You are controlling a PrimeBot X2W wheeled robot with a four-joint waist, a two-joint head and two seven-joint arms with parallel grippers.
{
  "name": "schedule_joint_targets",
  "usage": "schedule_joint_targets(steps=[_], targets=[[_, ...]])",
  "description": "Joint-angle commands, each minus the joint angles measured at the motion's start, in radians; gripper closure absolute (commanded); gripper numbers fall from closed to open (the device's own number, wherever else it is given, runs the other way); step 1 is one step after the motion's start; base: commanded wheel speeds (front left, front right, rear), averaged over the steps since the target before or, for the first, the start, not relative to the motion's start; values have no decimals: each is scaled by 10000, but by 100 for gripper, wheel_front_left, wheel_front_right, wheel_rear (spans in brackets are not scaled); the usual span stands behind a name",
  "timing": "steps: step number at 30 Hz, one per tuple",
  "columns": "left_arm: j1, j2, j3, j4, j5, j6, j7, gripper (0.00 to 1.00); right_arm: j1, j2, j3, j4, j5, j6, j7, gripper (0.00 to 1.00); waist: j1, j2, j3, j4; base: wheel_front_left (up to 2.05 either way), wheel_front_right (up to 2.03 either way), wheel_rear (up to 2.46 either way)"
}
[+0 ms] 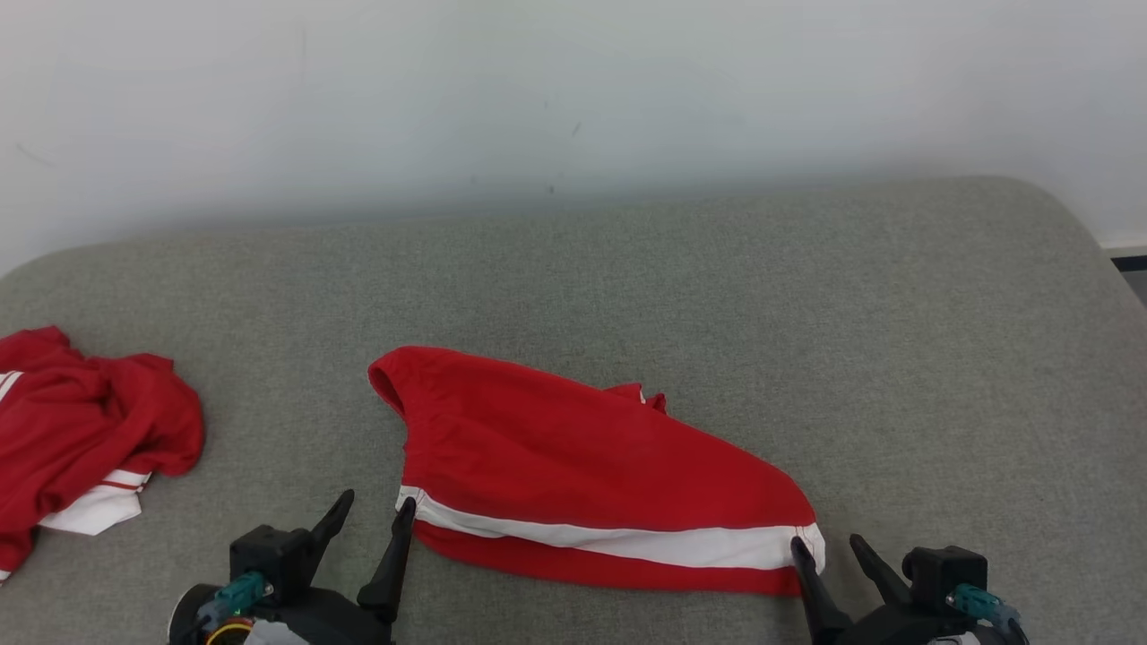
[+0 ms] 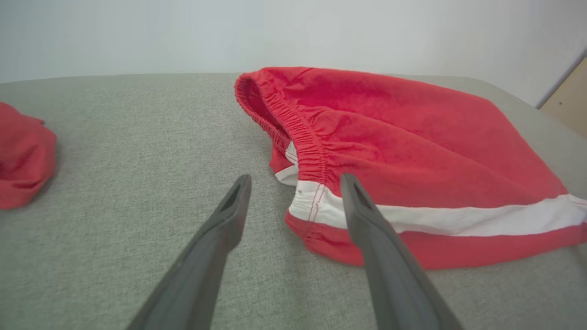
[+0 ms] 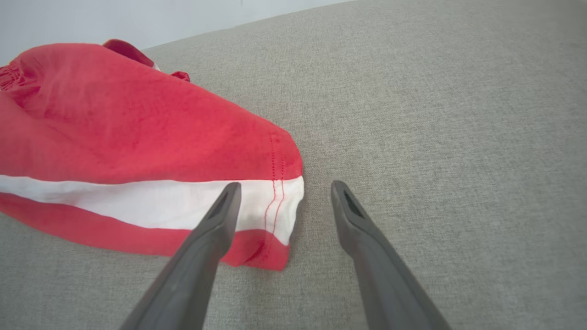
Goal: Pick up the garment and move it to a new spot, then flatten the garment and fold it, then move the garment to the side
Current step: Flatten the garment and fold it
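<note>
The garment (image 1: 573, 466) is a pair of red shorts with a white side stripe, lying folded in half on the grey surface, waistband at the left. My left gripper (image 1: 376, 506) stands open at the waistband corner, its right finger over the white stripe (image 2: 321, 206). My right gripper (image 1: 829, 542) is open at the hem corner, with its left finger above the white stripe (image 3: 257, 201). Neither gripper holds the cloth. In the left wrist view the elastic waistband (image 2: 298, 133) gapes open.
A second red and white garment (image 1: 81, 439) lies crumpled at the far left edge, also seen as a red heap (image 2: 23, 156). The grey padded surface (image 1: 806, 313) runs back to a white wall, with bare fabric behind and right of the shorts.
</note>
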Motion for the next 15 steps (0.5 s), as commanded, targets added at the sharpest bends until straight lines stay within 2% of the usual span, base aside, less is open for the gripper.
schedule_joint_targets(steps=[1, 6, 13, 15], targets=[[-165, 111, -116, 69, -55, 9, 34, 0, -87, 23, 29, 11, 35, -25, 16, 0, -2, -1, 172, -57, 0, 0, 0], [-763, 643, -1081, 436, -743, 8, 225, 0, -321, 35, 200, 29, 86, -25, -49, 0, -2, -1, 491, -160, 0, 0, 0], [-1386, 1154, -2081, 859, -1664, 8, -95, 0, -442, 38, 226, 36, -13, -25, -180, 0, -2, -1, 782, -244, 0, 0, 0], [-1499, 1220, -2340, 912, -1806, 8, -161, 7, -437, 35, 227, 30, -33, -25, -183, 0, -2, -1, 813, -258, 0, 0, 0]])
